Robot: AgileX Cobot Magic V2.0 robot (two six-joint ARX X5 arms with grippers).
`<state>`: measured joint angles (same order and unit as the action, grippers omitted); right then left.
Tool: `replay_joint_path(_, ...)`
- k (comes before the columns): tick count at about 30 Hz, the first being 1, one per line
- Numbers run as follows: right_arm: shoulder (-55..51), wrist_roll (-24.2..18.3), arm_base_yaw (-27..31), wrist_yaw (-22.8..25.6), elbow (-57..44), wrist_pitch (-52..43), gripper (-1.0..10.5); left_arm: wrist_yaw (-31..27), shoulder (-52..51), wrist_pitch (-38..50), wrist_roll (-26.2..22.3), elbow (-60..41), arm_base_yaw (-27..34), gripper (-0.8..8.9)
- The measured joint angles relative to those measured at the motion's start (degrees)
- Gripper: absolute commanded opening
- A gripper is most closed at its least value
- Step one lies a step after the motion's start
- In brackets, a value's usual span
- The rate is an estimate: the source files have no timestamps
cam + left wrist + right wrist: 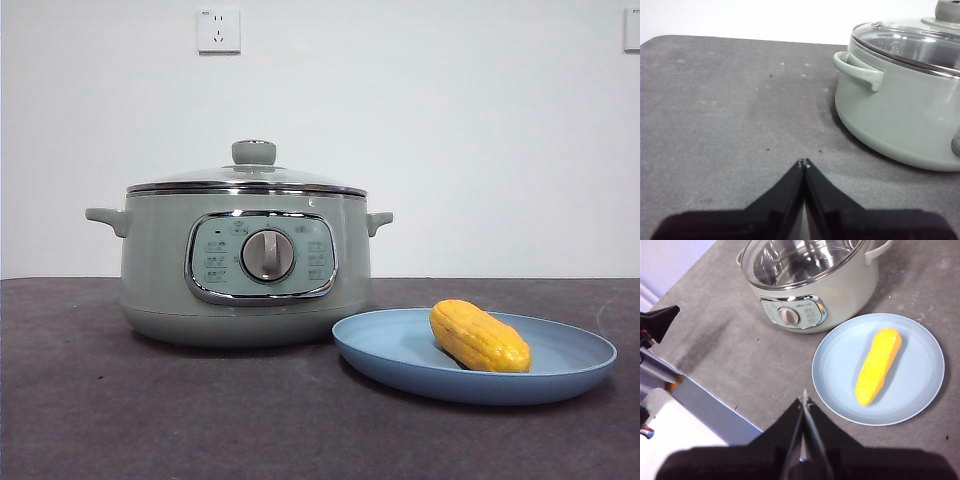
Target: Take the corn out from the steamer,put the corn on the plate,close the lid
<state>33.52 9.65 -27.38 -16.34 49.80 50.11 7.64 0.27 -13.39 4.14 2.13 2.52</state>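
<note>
Since the corn [479, 337] is already lying on the plate [400, 350] and the lid [247, 180] is sitting on the steamer [160, 270], every step of the task looks done. No next move seems to be called for, other than the arms being kept clear.

The steamer is set toward the back of the table [100, 420], and the plate is placed just beside it, closer to the front edge. The corn is laid across the middle of the plate.

The left gripper [804, 162] is seen over bare table near the steamer's side handle [860, 72]. Its jaws are pressed together and nothing is held. The right gripper [804, 400] is seen high above the table, near the plate's rim. Its jaws are pressed together too, and nothing is held.

One corn, one plate, one steamer and one lid can be counted. Two grippers are counted.
</note>
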Motion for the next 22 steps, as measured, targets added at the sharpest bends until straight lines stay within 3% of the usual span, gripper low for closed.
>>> replay_joint_path(4, 0.0, -1.1, 0.0, 0.5, 0.0, -0.1, 0.0, 0.0, 0.0, 0.0, 0.0, 0.0, 0.0, -0.03)
replay_joint_path(7, -0.1, -3.5, 0.3, 3.8, 0.0, -2.4, 0.0, 0.0, 0.0, 0.0, 0.0, 0.0, 0.0, -0.03)
replay_joint_path(9, -0.8, -5.3, 1.7, 7.4, 0.0, -5.4, 0.0, 0.0, 0.0, 0.0, 0.0, 0.0, 0.0, -0.03)
replay_joint_path(12, -3.5, -6.7, 5.6, 7.9, -2.3, -12.1, 0.0, 0.0, 0.0, 0.0, 0.0, 0.0, 0.0, -0.03)
replay_joint_path(22, -18.0, -5.9, 18.8, 7.4, -29.1, -39.8, 0.0, 0.0, 0.0, 0.0, 0.0, 0.0, 0.0, -0.03)
